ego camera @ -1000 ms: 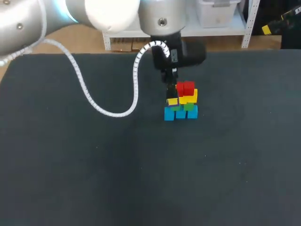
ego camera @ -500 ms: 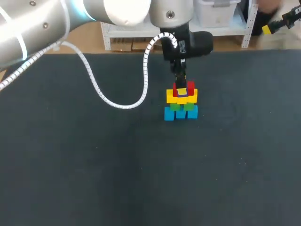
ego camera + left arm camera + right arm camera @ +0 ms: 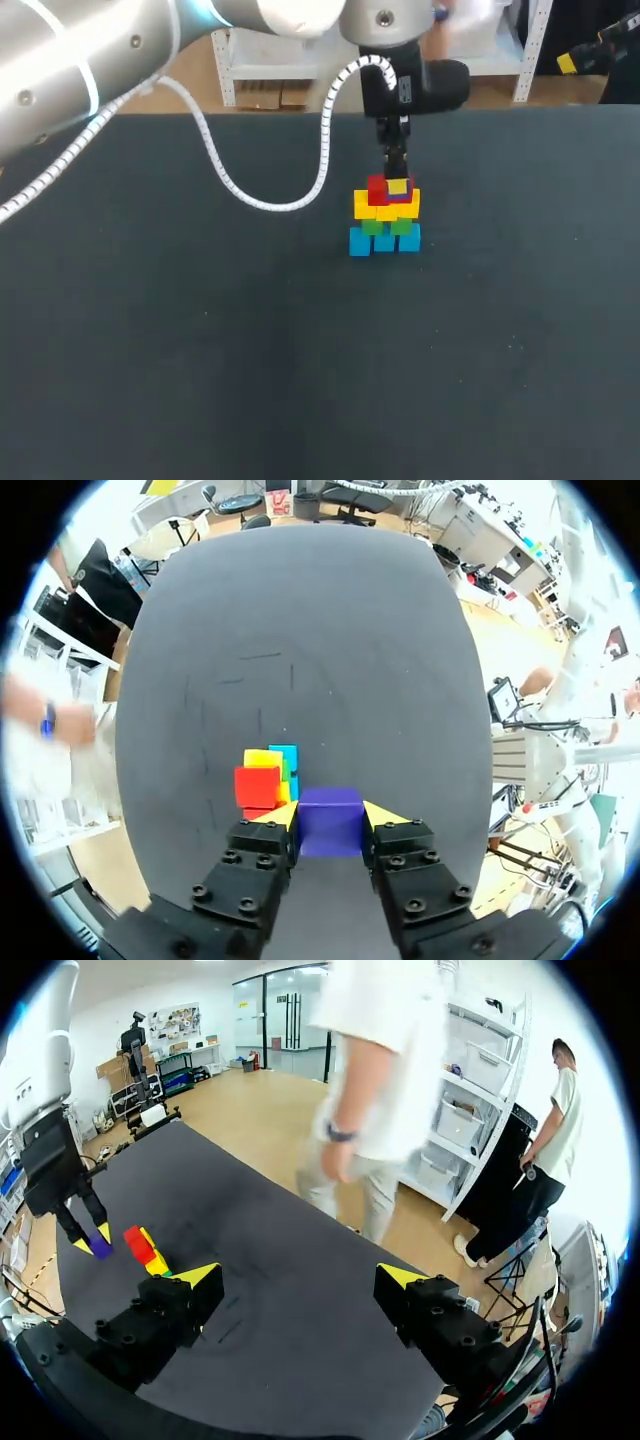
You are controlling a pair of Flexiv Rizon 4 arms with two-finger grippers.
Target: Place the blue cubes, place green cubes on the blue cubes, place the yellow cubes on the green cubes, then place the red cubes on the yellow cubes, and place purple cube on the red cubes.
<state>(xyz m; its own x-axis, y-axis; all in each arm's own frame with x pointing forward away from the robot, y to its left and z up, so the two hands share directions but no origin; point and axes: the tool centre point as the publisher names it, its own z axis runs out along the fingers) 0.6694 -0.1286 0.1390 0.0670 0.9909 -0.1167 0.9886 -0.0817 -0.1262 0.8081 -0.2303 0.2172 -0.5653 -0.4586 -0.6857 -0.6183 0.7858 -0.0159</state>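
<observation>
Four of five colour layers are in place; only the last cube is not yet released.

Left gripper (image 3: pixel 330 810): fingers closed on the purple cube (image 3: pixel 330 826), one yellow tip on each side face, and the grip looks square. In the head view it hangs tip-down over the top of the stack, with the one red cube in clear sight at 9 o'clock of the tip. I cannot tell whether the purple cube touches the red layer or hangs just above it.

Stack, top down:
- red cubes (image 3: pixel 377 190)
- yellow cubes (image 3: pixel 384 209)
- green cubes (image 3: pixel 390 227)
- blue cubes (image 3: pixel 384 241), which rest on the table (image 3: pixel 200 350)

The stack stands a little toward 1 o'clock from the table's centre. Its tiers look roughly aligned and upright.

Right gripper (image 3: pixel 300 1277): fingers wide apart, nothing between them, well away from the stack.

Judgement: the blue, green, yellow and red steps are done. What is left is to seat the purple cube on the red ones, open the fingers and lift clear. Main risk is a nudge to the red layer on release.
</observation>
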